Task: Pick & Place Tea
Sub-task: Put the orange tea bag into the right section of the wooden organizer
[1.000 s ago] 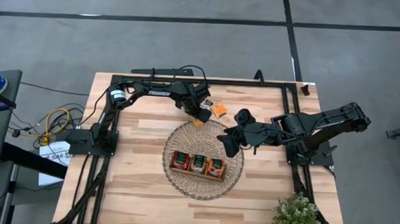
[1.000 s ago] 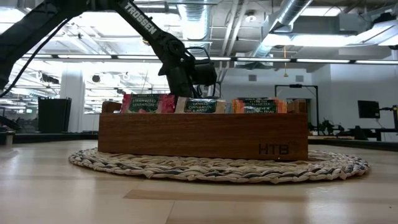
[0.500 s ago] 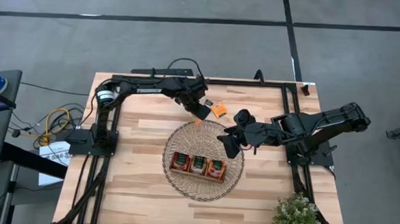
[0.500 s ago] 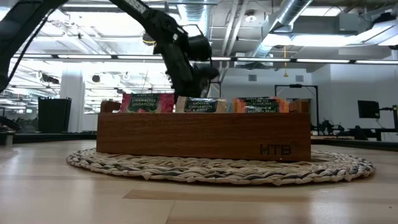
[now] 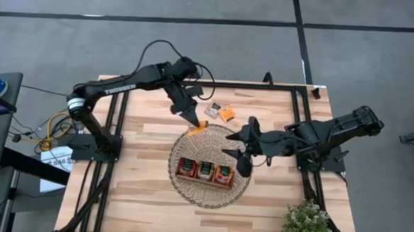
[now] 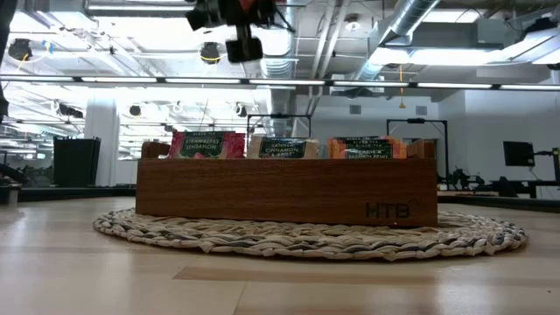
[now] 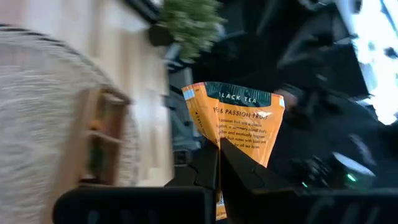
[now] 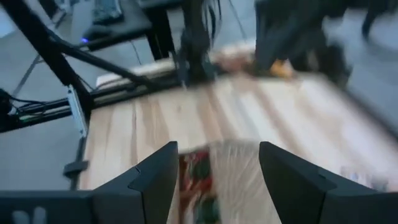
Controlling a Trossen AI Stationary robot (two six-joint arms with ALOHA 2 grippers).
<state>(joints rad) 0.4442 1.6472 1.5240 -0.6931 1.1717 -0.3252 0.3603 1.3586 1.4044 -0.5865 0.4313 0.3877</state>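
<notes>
One orange tea bag [image 7: 236, 134] is pinched in my left pincer [image 5: 195, 121] above the basket [image 5: 240, 189]; my right pincer [image 5: 242, 155] waits wide; two bags [image 5: 221, 112] lie on the counter [image 5: 139, 198]; the tray [image 5: 205, 171] looks partly filled.

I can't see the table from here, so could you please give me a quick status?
Left gripper shut on orange square tea sachet, lifted by round wicker basket. Right gripper open above basket. Nothing blocking.
</notes>
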